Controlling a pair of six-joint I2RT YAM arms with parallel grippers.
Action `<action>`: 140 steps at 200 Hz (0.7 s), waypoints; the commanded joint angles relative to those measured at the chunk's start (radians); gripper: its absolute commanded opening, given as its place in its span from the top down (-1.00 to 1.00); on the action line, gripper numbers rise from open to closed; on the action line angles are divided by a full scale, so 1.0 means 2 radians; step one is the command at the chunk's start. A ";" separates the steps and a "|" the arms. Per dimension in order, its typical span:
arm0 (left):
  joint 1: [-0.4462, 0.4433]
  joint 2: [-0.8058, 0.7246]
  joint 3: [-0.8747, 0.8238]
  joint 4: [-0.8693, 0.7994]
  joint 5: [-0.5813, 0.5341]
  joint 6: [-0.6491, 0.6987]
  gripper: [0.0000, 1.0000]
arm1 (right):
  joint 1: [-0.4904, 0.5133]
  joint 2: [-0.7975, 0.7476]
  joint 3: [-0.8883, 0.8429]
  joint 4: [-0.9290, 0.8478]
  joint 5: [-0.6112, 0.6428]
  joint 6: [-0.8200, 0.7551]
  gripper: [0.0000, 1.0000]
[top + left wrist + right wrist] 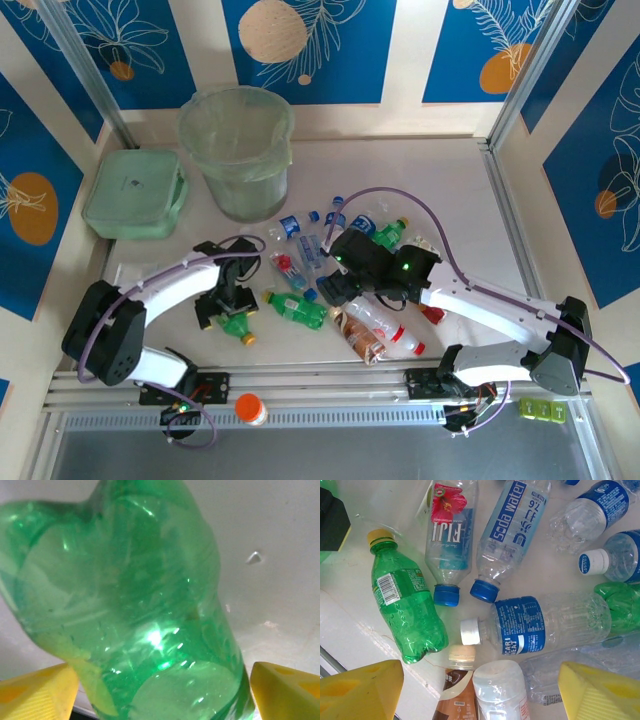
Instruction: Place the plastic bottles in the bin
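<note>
The white desk (450, 200) carries scattered plastic bottles (297, 310) at its centre, with the bin (237, 150) at the back and a green lidded box (135, 195) far left.

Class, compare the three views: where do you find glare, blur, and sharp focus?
Left wrist: the green bottle is too close, soft, with a bright glint on its plastic. Right wrist: sharp, the Fiji bottle has a readable label. Top external: even light, faint shadows, the bin crisp, small labels unreadable.

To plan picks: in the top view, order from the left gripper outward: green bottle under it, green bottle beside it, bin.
1. The green bottle under the left gripper, between its fingers.
2. The second green bottle, just to its right.
3. The bin, far back.
</note>
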 commanded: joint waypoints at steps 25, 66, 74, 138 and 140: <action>0.017 -0.038 -0.027 0.057 -0.025 -0.011 -0.51 | 0.002 0.007 0.010 0.006 -0.009 0.008 -0.63; 0.021 -0.063 -0.049 0.094 -0.007 0.003 -0.28 | 0.003 0.007 0.011 0.010 -0.011 0.012 -0.63; 0.021 -0.069 -0.057 0.104 0.000 0.006 -0.25 | 0.003 0.007 0.011 0.011 -0.011 0.012 -0.62; 0.021 -0.080 -0.080 0.122 0.008 0.031 0.00 | 0.002 0.011 0.015 0.014 -0.013 0.013 -0.62; 0.021 -0.081 -0.079 0.122 0.008 0.032 0.01 | 0.003 0.011 0.016 0.014 -0.014 0.014 -0.62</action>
